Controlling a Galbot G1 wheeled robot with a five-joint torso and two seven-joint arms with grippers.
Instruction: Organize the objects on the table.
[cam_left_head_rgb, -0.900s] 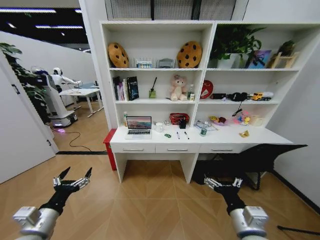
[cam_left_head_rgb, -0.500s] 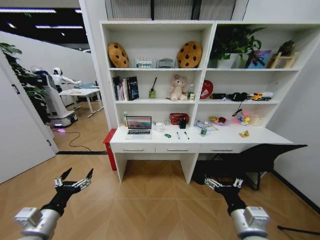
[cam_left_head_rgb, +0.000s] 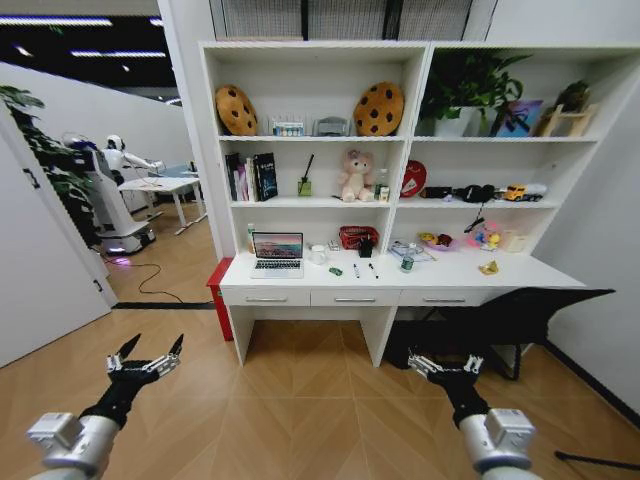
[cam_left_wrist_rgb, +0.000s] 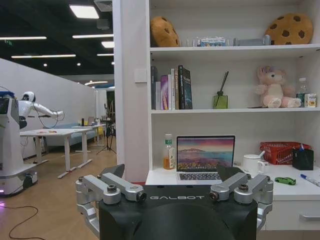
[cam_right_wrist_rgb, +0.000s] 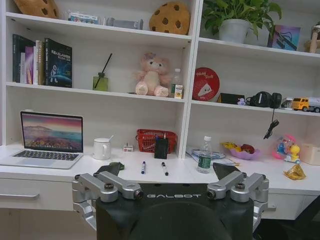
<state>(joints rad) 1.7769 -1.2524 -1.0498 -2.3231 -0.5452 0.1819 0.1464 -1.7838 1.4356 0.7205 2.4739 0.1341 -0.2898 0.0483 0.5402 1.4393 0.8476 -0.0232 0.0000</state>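
Observation:
The white table (cam_left_head_rgb: 450, 272) stands some way ahead under a wall shelf. On it lie a silver laptop (cam_left_head_rgb: 277, 252), open, a tiny green toy car (cam_left_head_rgb: 336, 270), two pens (cam_left_head_rgb: 356, 270) (cam_left_head_rgb: 372, 269), a green-banded bottle (cam_left_head_rgb: 407, 263) and a yellow scrap (cam_left_head_rgb: 489, 268). My left gripper (cam_left_head_rgb: 152, 347) and right gripper (cam_left_head_rgb: 445, 362) hang open low over the floor, well short of the table, holding nothing. The left wrist view has the left gripper (cam_left_wrist_rgb: 172, 172), laptop (cam_left_wrist_rgb: 205, 156) and car (cam_left_wrist_rgb: 285, 180). The right wrist view has the right gripper (cam_right_wrist_rgb: 167, 172), pens (cam_right_wrist_rgb: 143, 167), bottle (cam_right_wrist_rgb: 204, 161) and scrap (cam_right_wrist_rgb: 294, 172).
Open wooden floor (cam_left_head_rgb: 300, 400) lies between me and the table. A red basket (cam_left_head_rgb: 358, 236) and white mug (cam_left_head_rgb: 318, 254) sit at its back. A red box (cam_left_head_rgb: 218, 290) stands at its left leg, a black drape (cam_left_head_rgb: 530, 310) at its right. Another robot (cam_left_head_rgb: 105, 190) is far left.
The left gripper has risen slightly from half a second ago, back to where it was before. The right arm and the things on the table are unchanged.

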